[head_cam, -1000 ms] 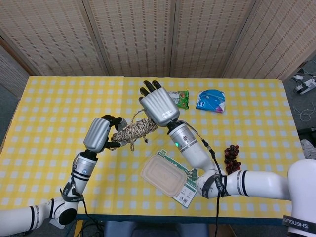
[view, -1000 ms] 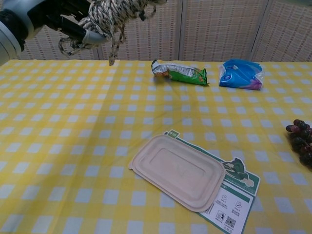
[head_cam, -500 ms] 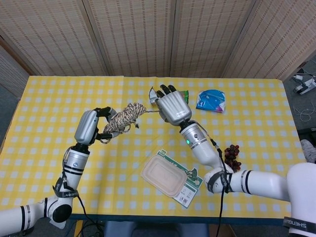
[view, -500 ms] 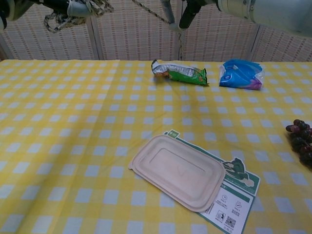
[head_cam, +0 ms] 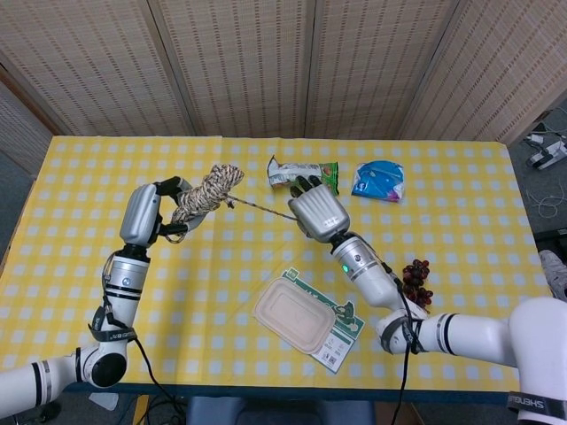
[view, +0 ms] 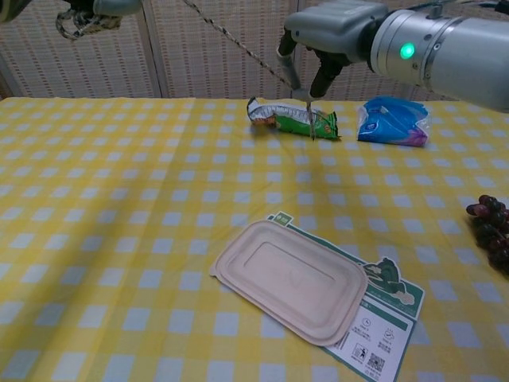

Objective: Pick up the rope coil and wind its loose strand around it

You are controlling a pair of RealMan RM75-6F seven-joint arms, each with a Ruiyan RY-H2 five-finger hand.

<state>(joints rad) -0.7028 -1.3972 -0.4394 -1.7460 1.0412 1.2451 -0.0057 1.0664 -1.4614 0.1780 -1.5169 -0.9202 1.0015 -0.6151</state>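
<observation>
In the chest view the left hand is cut off by the top edge, so only a fingertip and a dangling loop of rope show there; the head view gives it whole, raised above the worktop with its fingers curled round the lower end of the coil, which it holds tilted, upper end toward the far side. The strand runs taut from the coil to the right hand, whose fingers are bent down and pinch it; from above the back of the hand hides the pinch itself, while the chest view shows the strand passing between the downward fingers and a short tail hanging below them, in front of the green packet. That packet and the blue pouch lie near the far edge of the worktop, close behind the right hand. The lidded tray rests on a printed card near the front edge, left of the right forearm in the head view. The grapes sit beside that forearm and are cut off at the right edge of the chest view. The left half of the worktop is bare checked cloth.
</observation>
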